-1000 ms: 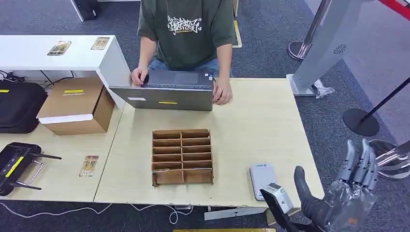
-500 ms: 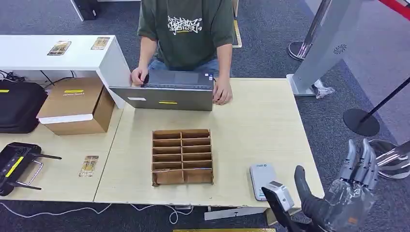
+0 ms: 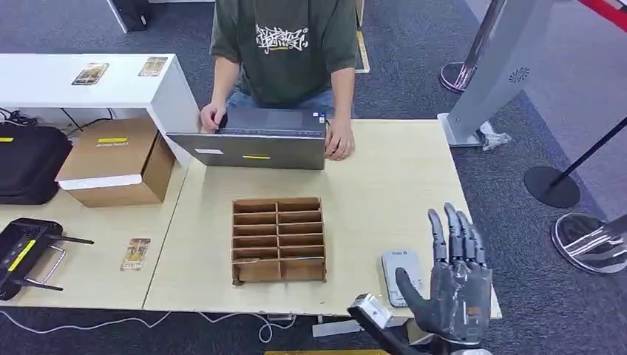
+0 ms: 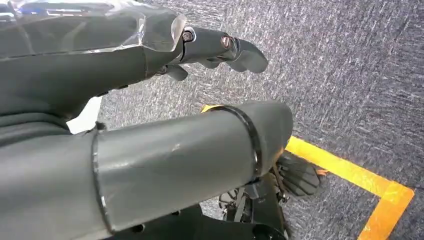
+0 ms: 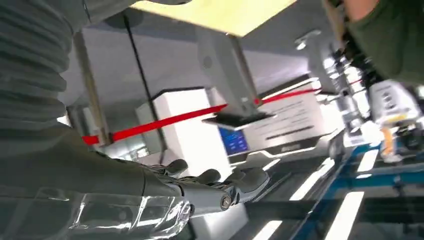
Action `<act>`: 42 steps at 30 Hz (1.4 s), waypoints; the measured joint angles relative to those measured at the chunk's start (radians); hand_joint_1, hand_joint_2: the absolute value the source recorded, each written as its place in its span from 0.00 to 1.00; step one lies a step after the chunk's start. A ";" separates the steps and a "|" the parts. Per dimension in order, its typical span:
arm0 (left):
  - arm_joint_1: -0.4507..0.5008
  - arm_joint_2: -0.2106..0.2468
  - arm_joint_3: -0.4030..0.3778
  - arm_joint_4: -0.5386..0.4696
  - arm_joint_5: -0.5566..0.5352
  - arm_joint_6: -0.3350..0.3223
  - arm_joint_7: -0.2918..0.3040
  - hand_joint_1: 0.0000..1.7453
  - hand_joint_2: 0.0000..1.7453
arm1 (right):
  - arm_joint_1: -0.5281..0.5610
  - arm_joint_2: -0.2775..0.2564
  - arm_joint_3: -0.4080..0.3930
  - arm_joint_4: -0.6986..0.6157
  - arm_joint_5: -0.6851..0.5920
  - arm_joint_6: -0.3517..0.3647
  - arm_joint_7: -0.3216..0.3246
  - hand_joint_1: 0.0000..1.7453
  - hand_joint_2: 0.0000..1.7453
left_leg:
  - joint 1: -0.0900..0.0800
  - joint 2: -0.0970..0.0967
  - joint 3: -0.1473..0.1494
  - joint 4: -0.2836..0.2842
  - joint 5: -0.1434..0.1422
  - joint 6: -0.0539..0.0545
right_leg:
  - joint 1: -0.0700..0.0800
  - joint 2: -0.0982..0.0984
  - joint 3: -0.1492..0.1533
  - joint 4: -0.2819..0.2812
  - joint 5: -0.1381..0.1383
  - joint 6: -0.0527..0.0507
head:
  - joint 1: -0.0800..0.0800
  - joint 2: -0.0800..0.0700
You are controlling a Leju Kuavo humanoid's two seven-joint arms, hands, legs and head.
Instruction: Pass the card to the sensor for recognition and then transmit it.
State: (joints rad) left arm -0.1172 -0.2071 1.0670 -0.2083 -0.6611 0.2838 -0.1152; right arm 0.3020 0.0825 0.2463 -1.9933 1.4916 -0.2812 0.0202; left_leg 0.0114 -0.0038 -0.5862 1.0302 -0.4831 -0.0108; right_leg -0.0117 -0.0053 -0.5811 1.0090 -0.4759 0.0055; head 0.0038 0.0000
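Observation:
A card (image 3: 135, 254) lies flat on the left table, near its front edge. The white sensor pad (image 3: 399, 268) sits on the wooden table (image 3: 399, 185) near the front right corner. My right hand (image 3: 452, 285) is raised over that corner with its fingers spread upward and nothing in it; its thumb covers part of the sensor. In the right wrist view the right hand (image 5: 165, 195) has its fingers stretched out and holds nothing. My left hand (image 4: 125, 75) hangs over grey carpet, fingers extended, empty.
A cardboard divider box (image 3: 279, 239) stands mid-table. A person (image 3: 285, 44) sits at the far side with hands at a laptop (image 3: 255, 144). A brown carton (image 3: 114, 163), a black controller (image 3: 26, 251) and a white shelf (image 3: 44, 81) bearing two more cards are on the left.
My right hand has swung left and down from beyond the table's right corner to above its front edge beside the sensor, fingers still spread. Nothing else has moved.

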 joint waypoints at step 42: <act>-0.043 -0.012 -0.010 0.000 -0.017 -0.015 0.031 0.00 0.00 | -0.336 0.034 0.263 0.599 -0.206 -0.006 -0.057 0.00 1.00 | 0.000 0.000 0.000 0.000 0.001 0.000 | 0.000 0.000 0.000 0.000 0.000 0.000 | 0.000 0.000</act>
State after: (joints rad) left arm -0.1604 -0.2190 1.0574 -0.2083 -0.6783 0.2693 -0.0847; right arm -0.0337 0.1167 0.5097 -1.3940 1.2852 -0.2876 -0.0370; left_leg 0.0114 -0.0039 -0.5860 1.0303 -0.4825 -0.0109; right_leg -0.0117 -0.0054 -0.5810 1.0091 -0.4758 0.0055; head 0.0038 0.0000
